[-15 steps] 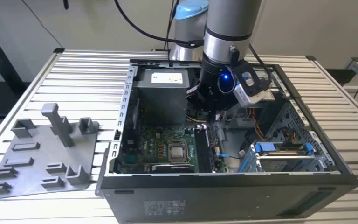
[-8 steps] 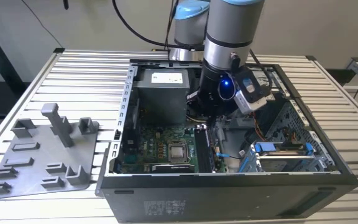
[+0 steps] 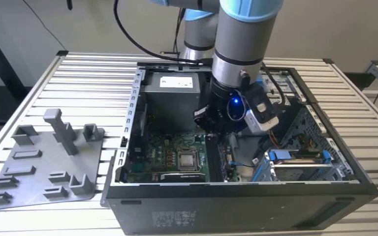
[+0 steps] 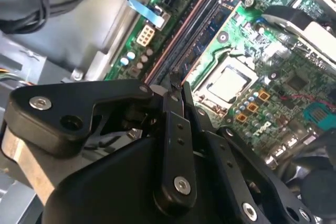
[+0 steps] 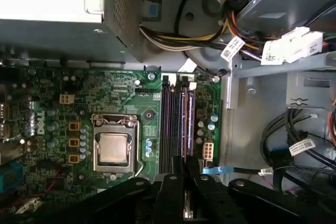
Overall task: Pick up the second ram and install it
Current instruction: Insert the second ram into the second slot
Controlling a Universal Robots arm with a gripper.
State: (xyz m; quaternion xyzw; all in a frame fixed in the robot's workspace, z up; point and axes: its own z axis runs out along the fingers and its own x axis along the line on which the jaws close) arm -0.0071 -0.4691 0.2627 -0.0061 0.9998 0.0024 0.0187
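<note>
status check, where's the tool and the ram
Tool shut on thin dark ram strip, just above black memory slots inside open grey computer case. Nothing blocking.

The matt black plastic-looking gripper carries shiny metal screws. The glossy green circuit-board motherboard bears a brushed silver metal processor lid. At the exterior view's nine o'clock lies a matt grey plastic tray on the ribbed pale metal table.
</note>
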